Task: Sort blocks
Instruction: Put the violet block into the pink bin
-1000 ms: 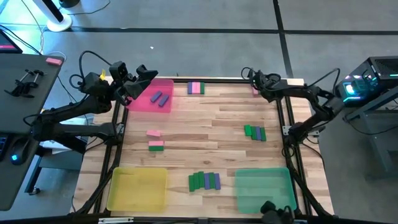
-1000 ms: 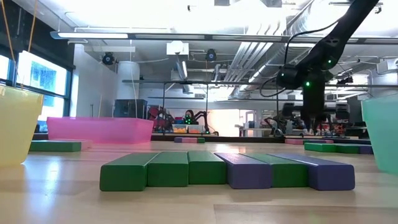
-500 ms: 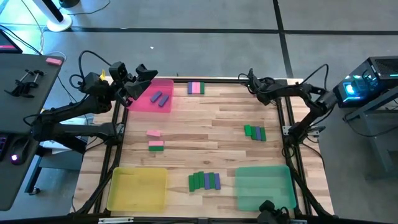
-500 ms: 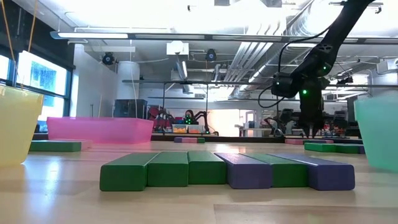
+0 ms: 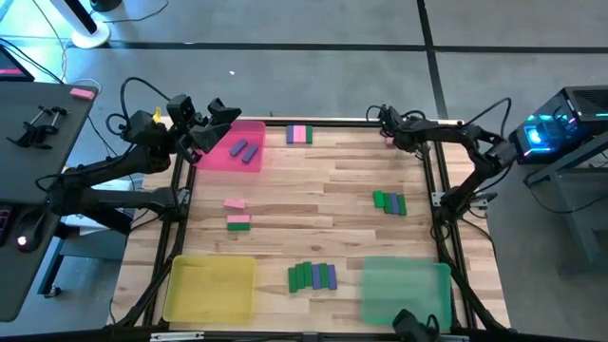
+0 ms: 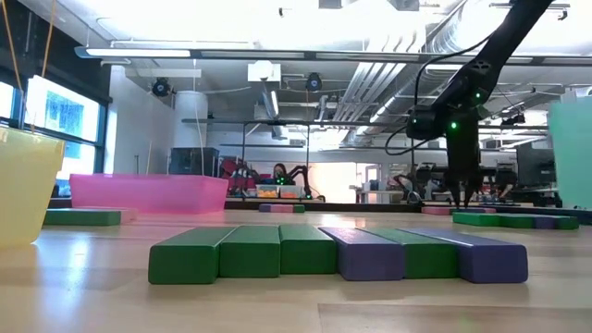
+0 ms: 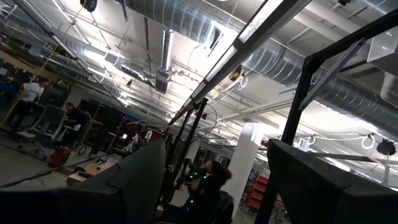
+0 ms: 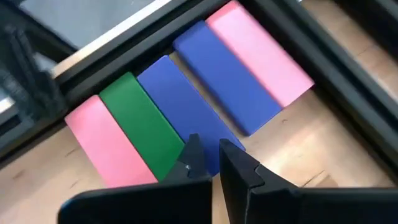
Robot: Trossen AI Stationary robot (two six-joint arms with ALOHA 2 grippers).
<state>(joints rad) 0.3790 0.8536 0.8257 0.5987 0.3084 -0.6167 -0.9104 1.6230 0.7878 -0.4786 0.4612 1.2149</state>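
Observation:
My right gripper (image 5: 384,117) hangs over the table's far right corner, fingers pointing down. In its wrist view the fingers (image 8: 211,158) stand all but together, just above a row of blocks (image 8: 186,106): pink, green, two blue, pink, lying flat beside the frame rail. The arm hides most of that row in the high view, where only a pink block (image 5: 389,142) shows. In the low view the right gripper (image 6: 460,196) hovers clear of the wood. My left gripper (image 5: 216,118) waits open at the pink tray's far left corner (image 5: 231,150), and its wrist view sees the ceiling and the room beyond.
Two purple blocks (image 5: 243,150) lie in the pink tray. Loose blocks lie at the far edge (image 5: 299,134), left of centre (image 5: 237,215), right of centre (image 5: 389,201) and near the front (image 5: 312,276). The yellow tray (image 5: 211,288) and green tray (image 5: 407,293) sit at the near corners.
My right gripper has come down a little over the corner row. The green tray at the near right has shifted; in the low view it has slid out toward the right and risen.

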